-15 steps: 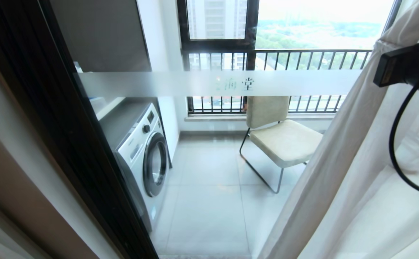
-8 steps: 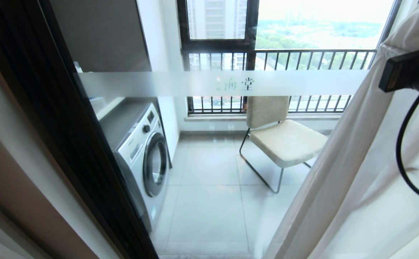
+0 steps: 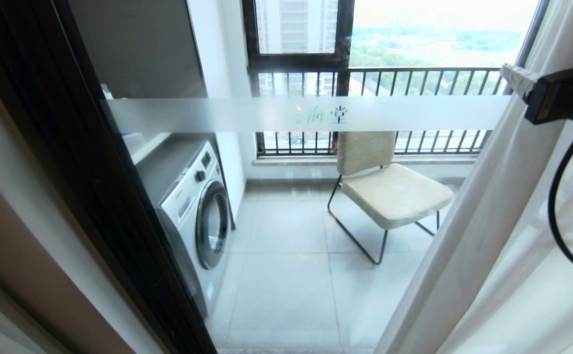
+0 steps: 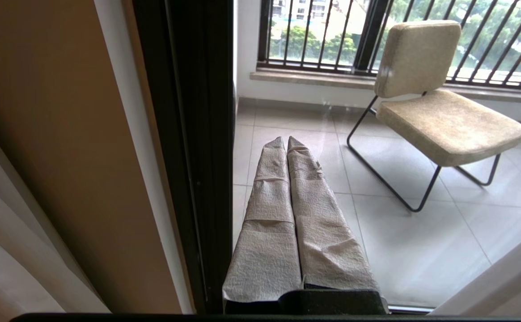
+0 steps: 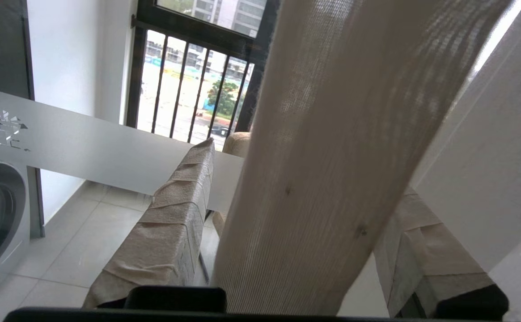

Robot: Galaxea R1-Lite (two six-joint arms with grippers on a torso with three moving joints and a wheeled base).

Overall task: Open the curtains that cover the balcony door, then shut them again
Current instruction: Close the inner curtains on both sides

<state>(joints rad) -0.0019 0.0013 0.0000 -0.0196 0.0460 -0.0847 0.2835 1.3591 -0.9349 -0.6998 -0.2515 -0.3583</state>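
Note:
The balcony door (image 3: pixel 306 113) is glass in a thick black frame (image 3: pixel 94 196), crossed by a frosted white band. It stands mostly uncovered. The curtains (image 3: pixel 488 221) hang bunched at the right in pale beige folds. My right gripper (image 3: pixel 517 81) is high at the right edge against the curtain's edge. In the right wrist view this gripper (image 5: pixel 305 170) is open, its taped fingers (image 5: pixel 171 214) spread wide with a curtain fold (image 5: pixel 332 134) hanging loose between them. My left gripper (image 4: pixel 285 141) is shut on nothing, parked low by the door frame.
Behind the glass, a white washing machine (image 3: pixel 197 211) stands at the left and a beige chair (image 3: pixel 389 191) on thin black legs in the middle. Black-framed windows with a barred railing (image 3: pixel 389 81) close off the far side. A beige wall (image 3: pixel 15 236) borders the left.
My right gripper has gone from shut on the curtain to open. The curtain's edge has swung to the right, so more of the chair and railing shows. The left arm is still.

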